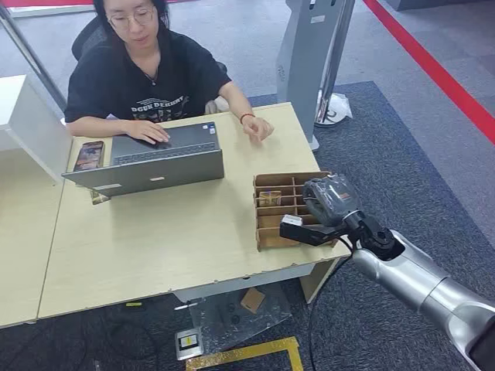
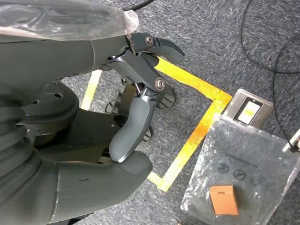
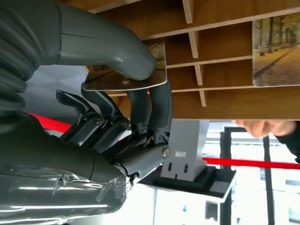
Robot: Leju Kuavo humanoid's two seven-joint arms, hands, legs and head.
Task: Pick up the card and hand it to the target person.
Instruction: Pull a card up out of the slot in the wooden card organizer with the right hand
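Right hand (image 1: pixel 328 202) is over the brown cardboard divider tray (image 1: pixel 264 232) at the right end of the light wood tabletop (image 1: pixel 158 239). Right wrist view: thumb and fingers (image 3: pixel 160 110) pinch a glossy card with an autumn-tree photo print (image 3: pixel 106 80), clamped flat between them, right at the tray's wooden partitions. So the card is in the hand, at the tray.

Tray contents: a second card with the same kind of tree picture (image 3: pixel 276 49) sits in a compartment further along; in the head view a small card (image 1: pixel 270 199) shows in one of the middle slots. Can't tell what's in the slots hidden under the hand.

Left hand (image 2: pixel 136 101) hangs low over the dark grey carpet (image 2: pixel 219 42), fingers curled in loosely, nothing in them. On the floor near it: yellow tape outline (image 2: pixel 198 126), clear plastic sheet (image 2: pixel 247 164) with a small orange-brown box (image 2: pixel 223 199) on it.

Person in a black T-shirt (image 1: pixel 146 77) sits at the far side of the tabletop, one hand on a grey laptop (image 1: pixel 158 158), other hand (image 1: pixel 258 127) resting on the tabletop near the tray. Phone (image 1: pixel 89 155) beside the laptop.
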